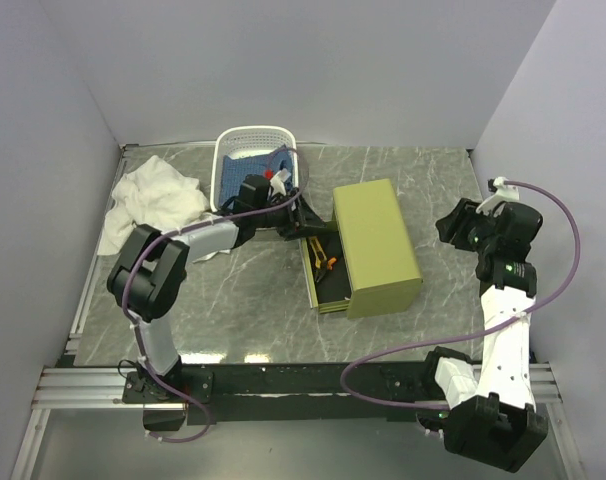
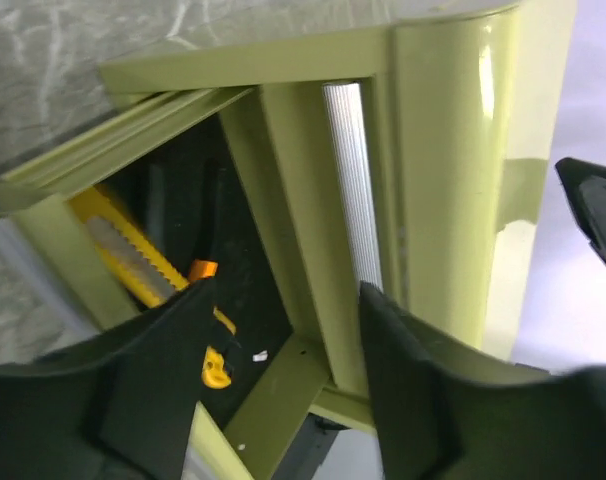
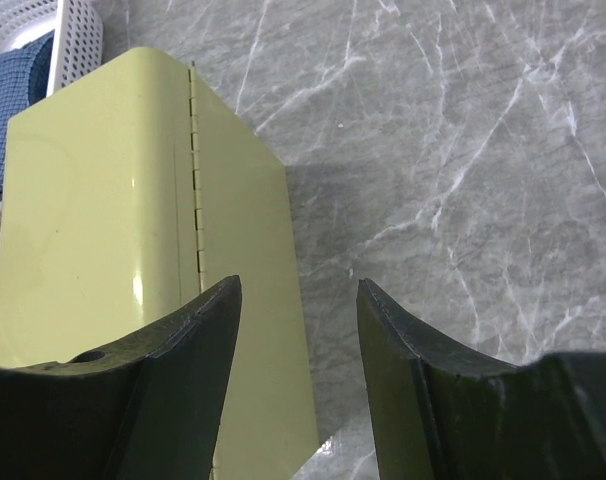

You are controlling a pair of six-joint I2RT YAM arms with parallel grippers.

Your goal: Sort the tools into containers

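Hovering at the open drawer (image 1: 309,280) of the olive chest (image 1: 378,245), left jaws spread; right jaws spread too.

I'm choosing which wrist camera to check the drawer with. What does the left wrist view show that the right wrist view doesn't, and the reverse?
Left wrist only: the inside of the open drawer, with a yellow tool lying in it. Right wrist only: a long hinge, and a corner of the white basket with blue fabric. Both: the green chest, the marble table, and an open, empty pincer: left pincer in one, right pincer in the other.
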